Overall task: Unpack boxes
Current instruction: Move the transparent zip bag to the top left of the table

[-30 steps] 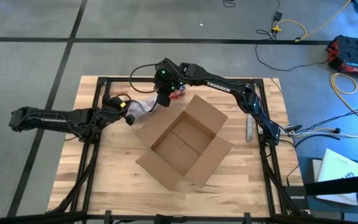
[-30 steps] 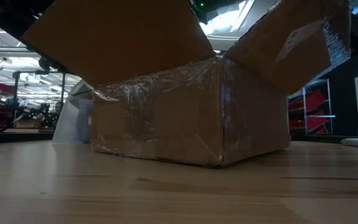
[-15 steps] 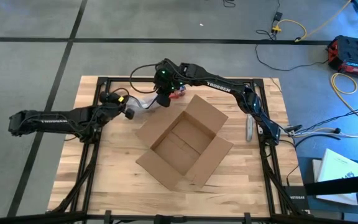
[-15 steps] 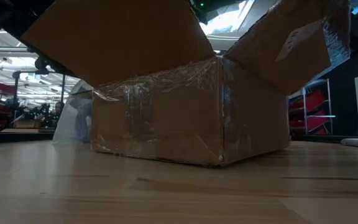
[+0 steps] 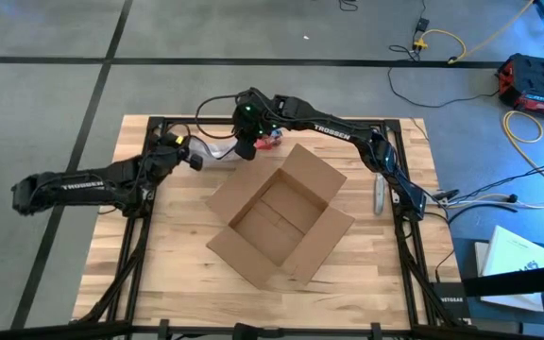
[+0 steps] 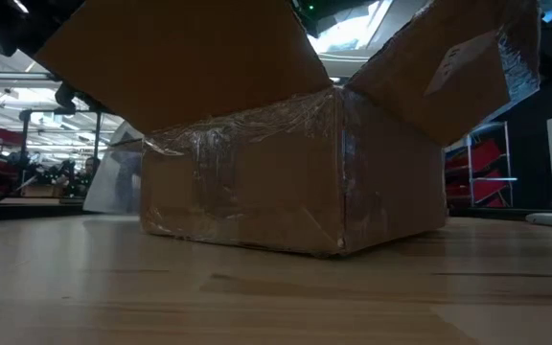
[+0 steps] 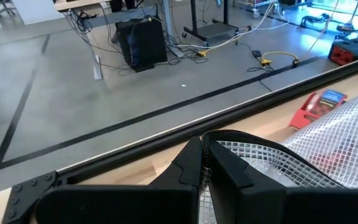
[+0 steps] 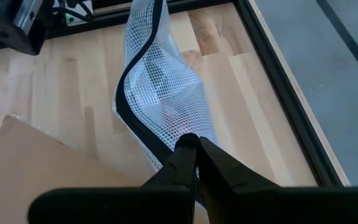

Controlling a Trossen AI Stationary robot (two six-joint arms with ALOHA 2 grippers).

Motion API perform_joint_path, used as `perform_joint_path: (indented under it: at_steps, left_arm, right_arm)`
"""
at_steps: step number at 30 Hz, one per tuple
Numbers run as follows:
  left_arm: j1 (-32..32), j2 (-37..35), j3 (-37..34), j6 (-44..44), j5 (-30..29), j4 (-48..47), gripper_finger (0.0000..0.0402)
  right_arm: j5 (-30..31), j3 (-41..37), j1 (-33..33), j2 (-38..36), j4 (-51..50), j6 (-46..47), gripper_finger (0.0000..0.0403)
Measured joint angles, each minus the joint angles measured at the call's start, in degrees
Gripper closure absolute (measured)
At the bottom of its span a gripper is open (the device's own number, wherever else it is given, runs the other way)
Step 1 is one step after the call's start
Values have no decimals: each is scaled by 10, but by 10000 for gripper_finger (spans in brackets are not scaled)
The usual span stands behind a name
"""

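An open cardboard box (image 5: 280, 225) sits near the middle of the slatted wooden bench (image 5: 178, 269), its four flaps splayed outward and its brown interior showing bare. From bench height, the corrugated walls (image 6: 286, 172) are wrapped in wrinkled, shiny clear tape, with one flap tilting overhead and another angled up to the side. Beyond the box, toward the far edge of the bench, a translucent mesh-reinforced plastic bag (image 8: 160, 93) with a dark edge band is stretched between the two dark arms. The right gripper (image 8: 196, 146), reaching in from the right-hand side, has its fingers clenched on one end of the bag just past the box's far flap. The left gripper (image 7: 205, 152), extended from the left-hand side, has its fingers pinched on the other end, the gridded film (image 7: 328, 143) bunching past them. A small red-and-blue packet (image 7: 319, 106) lies flat on the wood just beside the bag, near the bench's black-framed far edge. A slim silvery object (image 5: 379, 194) rests along the right side.
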Motion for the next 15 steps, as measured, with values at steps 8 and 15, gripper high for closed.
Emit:
perform_joint_path:
  at_steps: [8,15]
  left_arm:
    - [55,0,0,55,44,40,402]
    - [101,0,0,81,85,47,402]
  right_arm:
    - [34,0,0,0,19,-4,403]
    - [70,0,0,0,51,-8,403]
